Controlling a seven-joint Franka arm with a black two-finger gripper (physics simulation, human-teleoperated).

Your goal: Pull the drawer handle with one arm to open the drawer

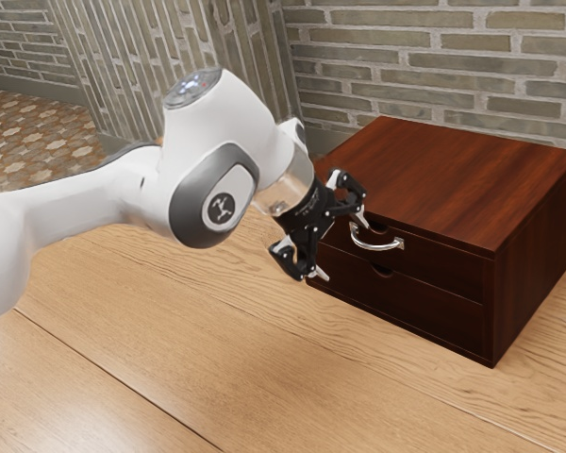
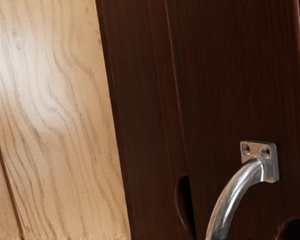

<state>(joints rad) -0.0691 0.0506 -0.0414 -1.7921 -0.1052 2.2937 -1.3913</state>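
Observation:
A dark wooden cabinet (image 1: 434,179) with two stacked drawers stands on the table at the exterior view's right. The upper drawer front (image 1: 434,260) carries a curved silver handle (image 1: 375,242) near its middle and looks flush with the cabinet. My black gripper (image 1: 334,233) hovers just left of that handle, open, one finger above and one below handle height, touching nothing. The wrist view looks along the drawer front (image 2: 230,75) and catches the handle (image 2: 235,200) with its screwed mounting plate (image 2: 260,155).
The lower drawer (image 1: 415,307) has a small notch under the handle. The light wooden table (image 1: 217,377) stretches wide in front of the cabinet. A brick wall (image 1: 434,57) runs behind it.

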